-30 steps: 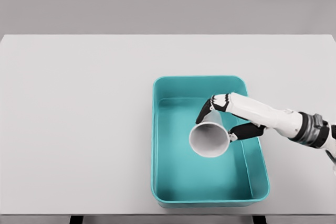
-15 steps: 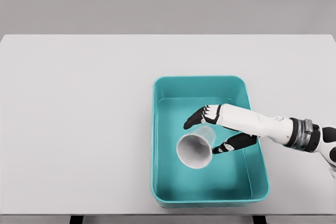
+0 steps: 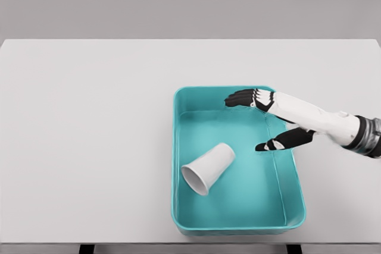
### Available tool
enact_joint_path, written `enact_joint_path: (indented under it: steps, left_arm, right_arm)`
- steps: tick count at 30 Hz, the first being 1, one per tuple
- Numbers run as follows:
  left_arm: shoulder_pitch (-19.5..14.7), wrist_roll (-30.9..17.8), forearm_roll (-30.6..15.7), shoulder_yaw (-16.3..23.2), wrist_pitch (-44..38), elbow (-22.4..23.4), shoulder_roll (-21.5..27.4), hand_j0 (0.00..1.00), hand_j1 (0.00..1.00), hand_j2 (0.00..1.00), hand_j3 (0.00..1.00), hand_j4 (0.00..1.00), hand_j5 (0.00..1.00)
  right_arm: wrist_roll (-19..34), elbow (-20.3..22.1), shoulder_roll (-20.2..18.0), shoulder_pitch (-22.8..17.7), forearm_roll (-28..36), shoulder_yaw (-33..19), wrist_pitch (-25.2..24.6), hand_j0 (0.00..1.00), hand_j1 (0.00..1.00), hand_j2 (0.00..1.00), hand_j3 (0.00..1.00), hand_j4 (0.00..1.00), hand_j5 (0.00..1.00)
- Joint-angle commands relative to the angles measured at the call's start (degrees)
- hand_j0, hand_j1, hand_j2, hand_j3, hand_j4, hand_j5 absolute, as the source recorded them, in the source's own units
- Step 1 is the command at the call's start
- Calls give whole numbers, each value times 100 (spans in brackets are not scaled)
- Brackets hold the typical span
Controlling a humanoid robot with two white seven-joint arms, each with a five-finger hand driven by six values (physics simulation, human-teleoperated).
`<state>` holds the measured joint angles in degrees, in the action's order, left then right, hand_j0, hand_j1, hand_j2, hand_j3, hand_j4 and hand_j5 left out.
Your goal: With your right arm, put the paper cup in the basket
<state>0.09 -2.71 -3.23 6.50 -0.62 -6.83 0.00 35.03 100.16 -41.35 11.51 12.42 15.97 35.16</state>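
lying on its side on the floor of the teal basket [image 3: 177, 165], near the basket's left wall, the paper cup [image 3: 208, 168] points its mouth toward the front left corner. the right hand [image 3: 268, 120] hovers over the back right rim, fingers spread and holding nothing, apparently because the drop is done.

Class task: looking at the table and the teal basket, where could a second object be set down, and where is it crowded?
Free: the table left of the basket, the strip behind it, and the basket floor near its front wall. Crowded: the basket's left middle, where the paper cup lies on its side, and its back right corner, where the open right hand hovers.
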Motion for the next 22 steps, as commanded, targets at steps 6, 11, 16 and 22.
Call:
enact_joint_path:
  steps: [6, 11, 16, 22]
  left_arm:
    - [0, -1, 6, 0, 0, -3, 0, 100, 100, 100, 100, 100, 100]
    - [0, -1, -2, 0, 0, -3, 0, 100, 100, 100, 100, 100, 100]
    - [0, -1, 6, 17, 0, -3, 0, 100, 100, 100, 100, 100, 100]
    - [0, -1, 15, 0, -9, 6, 0, 100, 100, 100, 100, 100, 100]
  right_arm:
    - [-3, -14, 31, 26, 586, -745, -923, 100, 100, 100, 100, 100, 100]
    - [-3, -31, 435, -61, 639, -1219, -1889, 100, 100, 100, 100, 100, 100]
    - [-3, -251, 593, -88, 1201, -1404, -2496, 100, 100, 100, 100, 100, 100]
    - [-3, -550, 646, -220, 1245, -1632, -2716, 100, 100, 100, 100, 100, 100]
